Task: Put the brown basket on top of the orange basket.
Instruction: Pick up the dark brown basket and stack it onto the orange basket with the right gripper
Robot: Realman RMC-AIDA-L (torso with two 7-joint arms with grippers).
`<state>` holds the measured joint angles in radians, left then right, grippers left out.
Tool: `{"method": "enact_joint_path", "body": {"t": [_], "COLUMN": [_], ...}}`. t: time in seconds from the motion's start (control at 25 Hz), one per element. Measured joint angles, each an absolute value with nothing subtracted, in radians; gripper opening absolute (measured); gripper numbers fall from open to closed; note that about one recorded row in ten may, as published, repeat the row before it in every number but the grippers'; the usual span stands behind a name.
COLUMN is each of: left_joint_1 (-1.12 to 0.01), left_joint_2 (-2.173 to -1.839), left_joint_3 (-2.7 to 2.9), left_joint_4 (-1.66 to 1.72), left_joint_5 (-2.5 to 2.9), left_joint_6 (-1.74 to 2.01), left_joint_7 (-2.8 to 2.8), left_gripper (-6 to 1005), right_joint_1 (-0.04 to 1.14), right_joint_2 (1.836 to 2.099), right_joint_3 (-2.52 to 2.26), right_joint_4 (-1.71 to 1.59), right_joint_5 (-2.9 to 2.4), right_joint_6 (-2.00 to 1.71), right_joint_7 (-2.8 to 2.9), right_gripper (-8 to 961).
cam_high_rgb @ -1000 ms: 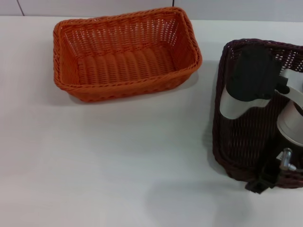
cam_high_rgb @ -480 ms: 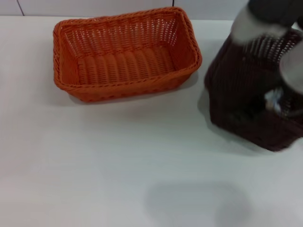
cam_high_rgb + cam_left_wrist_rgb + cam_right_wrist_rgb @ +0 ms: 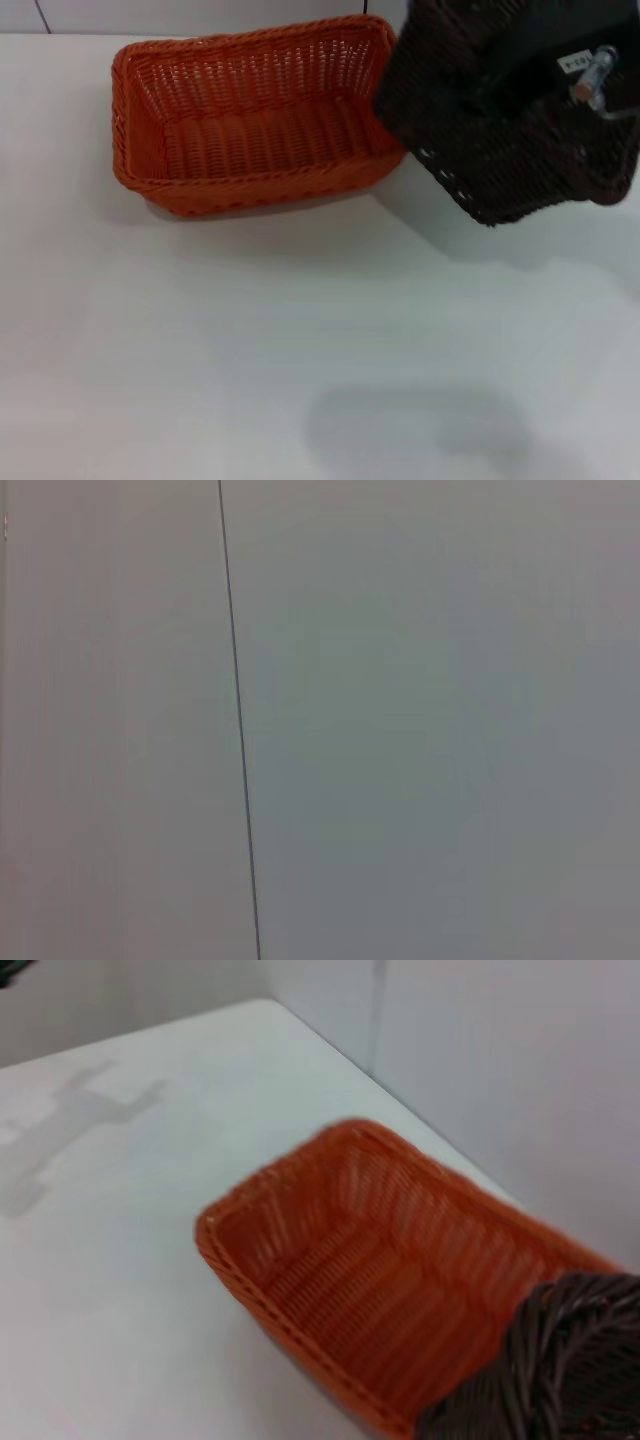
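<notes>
The brown basket point(image 3: 500, 150) hangs tilted in the air at the head view's upper right. Its left edge overlaps the right end of the orange basket point(image 3: 260, 120). My right gripper point(image 3: 545, 65) is shut on the brown basket's rim and carries it; its dark body with a metal fitting shows against the weave. The orange basket stands open side up on the white table point(image 3: 250, 350) at the back left. The right wrist view shows the orange basket point(image 3: 390, 1300) below, with a corner of the brown basket point(image 3: 560, 1370) over its near end. My left gripper is out of view.
A wall runs behind the table's far edge point(image 3: 200, 15). The left wrist view shows only a plain grey surface with a thin dark line point(image 3: 238, 730). A grey shadow lies on the table at the front right point(image 3: 420, 425).
The brown basket has been lifted off the table at the right and carried up and leftward, tilting, until it overlaps the orange basket's right end. The orange basket has not moved.
</notes>
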<state>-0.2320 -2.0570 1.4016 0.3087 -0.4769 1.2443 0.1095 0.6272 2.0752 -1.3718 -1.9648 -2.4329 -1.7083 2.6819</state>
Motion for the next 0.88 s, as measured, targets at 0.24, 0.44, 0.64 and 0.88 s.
{"method": "enact_joint_path", "body": {"t": [0.24,0.44,0.64,0.88], "left_joint_1": [-0.232,-0.231,-0.230,-0.233], "left_joint_2": [-2.057,-2.059,-2.063,-2.067], "left_joint_3": [1.402,1.399,1.402,1.402], "left_joint_4": [0.309,0.308,0.306,0.300], "left_joint_5": [-0.477,-0.477,-0.477,-0.479], "left_joint_6": [1.244,1.244,1.246,1.238], "left_joint_7": [0.109,0.109,0.109,0.109], "left_gripper": [844,844,844,844], "right_joint_1": [0.624,0.589,0.540,0.472], "right_joint_2": [2.075,2.080,2.083,2.081], "right_joint_3": [-1.503,-1.712,-1.923,-1.993], "right_joint_4": [-2.041,-2.051,-2.011,-1.917], "right_joint_5": [-2.474,-2.603,-2.849,-2.916], "right_joint_6": [-1.650,-1.518,-1.353,-1.113], "right_joint_7": [2.469,2.120,1.855,1.557], "right_gripper": [133,132,132,132]}}
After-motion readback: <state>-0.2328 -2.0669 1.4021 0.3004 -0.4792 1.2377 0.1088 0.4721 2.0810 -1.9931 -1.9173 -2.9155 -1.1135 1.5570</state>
